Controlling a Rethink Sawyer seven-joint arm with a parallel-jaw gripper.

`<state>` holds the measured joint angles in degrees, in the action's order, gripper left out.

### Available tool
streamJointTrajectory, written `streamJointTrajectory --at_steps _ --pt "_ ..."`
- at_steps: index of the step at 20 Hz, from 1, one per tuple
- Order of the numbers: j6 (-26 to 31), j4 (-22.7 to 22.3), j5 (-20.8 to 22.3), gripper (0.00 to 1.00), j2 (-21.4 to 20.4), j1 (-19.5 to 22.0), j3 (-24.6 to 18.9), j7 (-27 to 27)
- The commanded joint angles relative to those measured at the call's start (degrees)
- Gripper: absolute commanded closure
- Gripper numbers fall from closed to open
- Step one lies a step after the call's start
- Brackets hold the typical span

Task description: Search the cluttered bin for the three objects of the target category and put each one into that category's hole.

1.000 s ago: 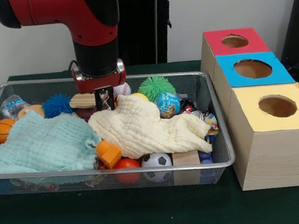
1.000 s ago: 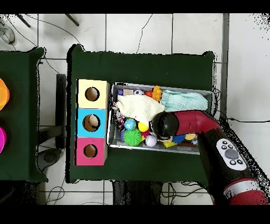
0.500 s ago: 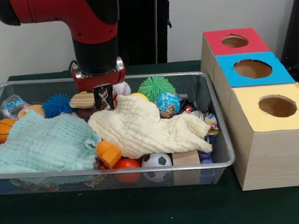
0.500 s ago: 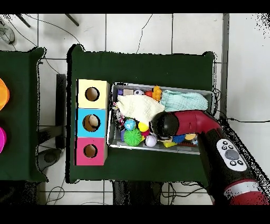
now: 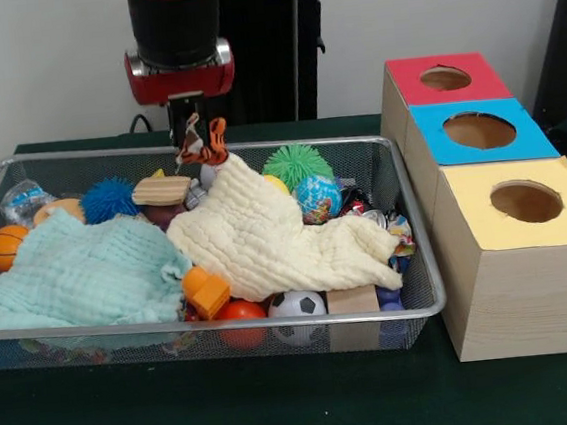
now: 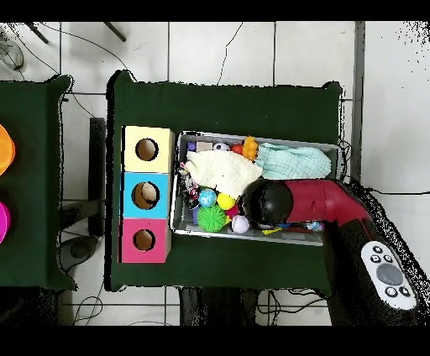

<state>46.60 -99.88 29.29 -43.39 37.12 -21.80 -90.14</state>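
My gripper (image 5: 189,131) hangs above the back middle of the wire bin (image 5: 94,334), shut on a small orange-and-black striped tiger toy (image 5: 207,146) that still touches the clutter. Just under the toy, the back corner of a cream cloth (image 5: 266,236) peaks upward. To the right of the bin stand three boxes with round holes in their tops: red (image 5: 446,78), blue (image 5: 477,131) and yellow (image 5: 524,201). In the overhead view the arm's wrist (image 6: 267,201) hides the gripper and the toy.
A mint cloth (image 5: 78,272) covers the bin's left half. Around the cloths lie a green spiky ball (image 5: 296,163), a globe ball (image 5: 318,197), a blue spiky ball (image 5: 109,199), a basketball (image 5: 6,246), a soccer ball (image 5: 296,307) and a wooden piece (image 5: 161,190).
The gripper has risen out of the bin with the tiger toy in it. The cream cloth's back corner now stands higher than before.
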Motion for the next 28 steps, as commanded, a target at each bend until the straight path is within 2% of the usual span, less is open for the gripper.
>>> streamJointTrajectory --at_steps 1,8,12,18,24,28 --pt "6.7 -7.8 -5.5 1.00 -9.3 -0.4 -4.0 4.0" --pt "7.1 -11.5 -9.3 1.00 -14.1 -1.4 -3.2 3.1" --pt "6.7 -15.2 -11.6 1.00 -17.3 -2.1 -2.6 2.2" --pt "5.3 -19.0 -14.7 1.00 -19.8 -5.3 -1.2 -2.2" --pt "2.3 -22.0 -17.0 1.00 -20.8 -9.8 0.8 -7.5" --pt "-1.0 -22.3 -17.3 1.00 -19.0 -12.7 2.3 -10.8"
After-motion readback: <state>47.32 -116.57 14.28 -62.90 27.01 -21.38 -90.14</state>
